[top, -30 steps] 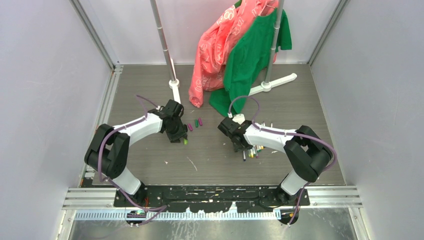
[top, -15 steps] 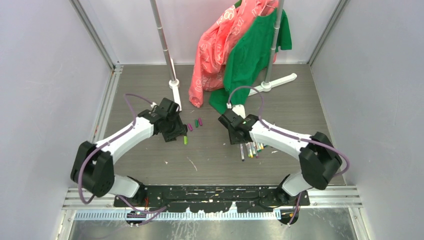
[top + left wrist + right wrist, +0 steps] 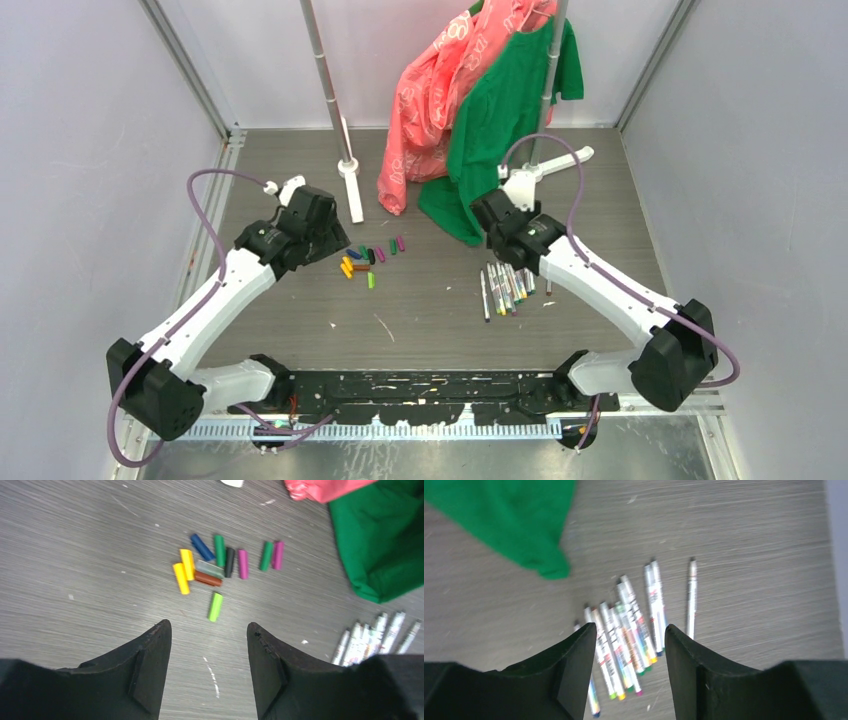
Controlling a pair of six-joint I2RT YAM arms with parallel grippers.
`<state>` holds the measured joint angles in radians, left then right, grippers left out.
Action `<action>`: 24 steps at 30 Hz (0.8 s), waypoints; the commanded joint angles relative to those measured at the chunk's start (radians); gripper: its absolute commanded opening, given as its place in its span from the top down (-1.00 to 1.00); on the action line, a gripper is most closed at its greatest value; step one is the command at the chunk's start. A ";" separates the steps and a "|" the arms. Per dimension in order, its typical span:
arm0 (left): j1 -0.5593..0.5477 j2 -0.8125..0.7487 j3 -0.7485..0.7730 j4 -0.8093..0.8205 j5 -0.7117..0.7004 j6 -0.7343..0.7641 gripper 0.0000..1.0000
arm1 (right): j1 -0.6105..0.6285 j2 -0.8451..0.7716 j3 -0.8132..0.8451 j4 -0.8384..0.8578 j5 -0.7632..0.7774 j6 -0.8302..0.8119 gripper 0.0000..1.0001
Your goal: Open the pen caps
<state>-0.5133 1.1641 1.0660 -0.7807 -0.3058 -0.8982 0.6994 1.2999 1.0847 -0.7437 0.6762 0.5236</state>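
Observation:
Several pen caps (image 3: 215,606) lie loose in a cluster mid-table: yellow, blue, green, black, magenta, brown and one lime green. In the top view the pen caps (image 3: 368,262) sit just right of my left gripper (image 3: 322,240). That left gripper (image 3: 209,625) hangs open above the table, nothing between its fingers. Several pens (image 3: 624,615) with white barrels lie side by side, uncapped coloured tips showing, and one pen (image 3: 692,597) lies apart. My right gripper (image 3: 630,626) hovers open over them, empty. From above, the pens (image 3: 505,285) lie in front of the right gripper (image 3: 497,232).
A green garment (image 3: 500,110) and a pink garment (image 3: 430,100) hang from a rack at the back, drooping onto the table. Grey rack poles (image 3: 325,80) stand on white feet (image 3: 352,185). Grey walls close in left and right.
Both arms rose and drew back toward the rear, and both sets of jaws opened wider. The lime green cap stays on the table where the left gripper was.

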 commanded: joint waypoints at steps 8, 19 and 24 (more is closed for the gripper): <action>0.112 -0.089 -0.076 0.128 -0.204 0.197 -0.15 | -0.231 -0.114 -0.106 0.199 0.248 -0.163 -0.56; 0.232 -0.181 -0.220 0.371 -0.252 0.380 -0.39 | -0.455 -0.127 -0.133 0.366 0.230 -0.191 -0.98; 0.248 -0.198 -0.267 0.457 -0.254 0.435 -0.44 | -0.458 -0.089 -0.131 0.421 0.203 -0.197 -0.99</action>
<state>-0.2813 0.9886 0.8104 -0.4847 -0.5117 -0.5362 0.2455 1.1957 0.9482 -0.4236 0.8635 0.3344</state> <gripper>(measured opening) 0.718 0.995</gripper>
